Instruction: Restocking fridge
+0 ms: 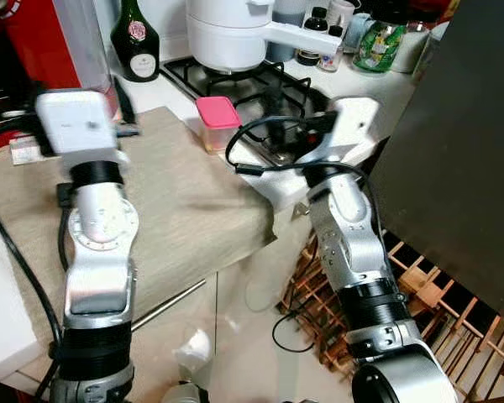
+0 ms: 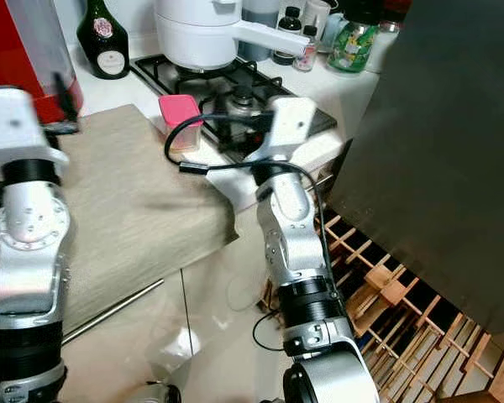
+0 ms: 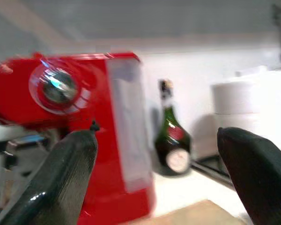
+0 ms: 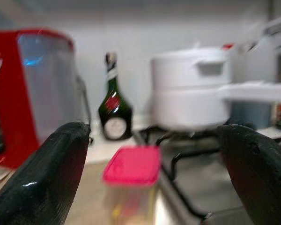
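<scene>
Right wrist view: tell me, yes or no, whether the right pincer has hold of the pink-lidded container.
No. The right pincer is open, and the pink-lidded container stands beyond its fingertips on the counter.

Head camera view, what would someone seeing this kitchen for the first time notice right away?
Probably the pink-lidded container, standing on the counter at the edge of the gas hob, with the open right tool aimed at it. Behind it, a white pot sits on the hob, beside a dark green bottle. The open left tool faces a red appliance at the counter's left.
</scene>
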`<state>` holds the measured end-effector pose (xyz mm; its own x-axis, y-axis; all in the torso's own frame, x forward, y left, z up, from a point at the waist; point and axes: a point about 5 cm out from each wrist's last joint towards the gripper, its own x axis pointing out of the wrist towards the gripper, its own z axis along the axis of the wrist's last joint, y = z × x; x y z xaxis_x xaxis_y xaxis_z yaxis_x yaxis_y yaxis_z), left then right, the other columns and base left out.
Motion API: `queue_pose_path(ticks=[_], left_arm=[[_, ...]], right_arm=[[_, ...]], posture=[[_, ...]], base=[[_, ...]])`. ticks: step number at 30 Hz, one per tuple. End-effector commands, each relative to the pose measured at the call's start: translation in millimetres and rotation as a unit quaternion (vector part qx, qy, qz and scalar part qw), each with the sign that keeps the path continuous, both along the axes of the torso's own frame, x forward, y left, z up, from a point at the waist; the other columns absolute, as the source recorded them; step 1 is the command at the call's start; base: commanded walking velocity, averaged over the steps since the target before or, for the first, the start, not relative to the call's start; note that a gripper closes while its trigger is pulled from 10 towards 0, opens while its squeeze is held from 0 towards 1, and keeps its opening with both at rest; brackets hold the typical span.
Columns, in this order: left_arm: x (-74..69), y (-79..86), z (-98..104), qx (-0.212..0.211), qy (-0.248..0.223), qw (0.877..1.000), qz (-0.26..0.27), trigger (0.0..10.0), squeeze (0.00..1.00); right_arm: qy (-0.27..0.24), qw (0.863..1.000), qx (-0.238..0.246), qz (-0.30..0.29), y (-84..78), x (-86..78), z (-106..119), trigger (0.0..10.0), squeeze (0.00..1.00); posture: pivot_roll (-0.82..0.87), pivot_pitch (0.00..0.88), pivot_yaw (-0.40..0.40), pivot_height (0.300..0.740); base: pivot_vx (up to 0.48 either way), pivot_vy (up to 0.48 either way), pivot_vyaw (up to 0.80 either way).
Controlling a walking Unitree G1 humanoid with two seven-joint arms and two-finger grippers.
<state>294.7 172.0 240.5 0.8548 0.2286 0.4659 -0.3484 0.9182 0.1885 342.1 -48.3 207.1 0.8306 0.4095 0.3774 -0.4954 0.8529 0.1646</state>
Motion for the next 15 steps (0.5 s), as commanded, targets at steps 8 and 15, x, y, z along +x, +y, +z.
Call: queue_pose_path(ticks=[8,15], left_arm=[[0.0,-1.5,-34,-0.052,0.083,0.995,-0.027,10.0,0.00],[-0.1,1.6,-32,-0.052,0.080,0.995,-0.001,10.0,0.00]], right_arm=[[0.026,0.999,-0.022,-0.004,-16.7,-3.5,-13,10.0,0.00],[0.030,0.999,-0.024,0.003,-16.0,-3.3,-13,10.0,0.00]], posture=[[0.08,0.012,-0.054,0.740],[0.08,0.010,-0.052,0.740]], base=[[0.000,-0.060,0.25],[0.000,-0.479,0.68]])
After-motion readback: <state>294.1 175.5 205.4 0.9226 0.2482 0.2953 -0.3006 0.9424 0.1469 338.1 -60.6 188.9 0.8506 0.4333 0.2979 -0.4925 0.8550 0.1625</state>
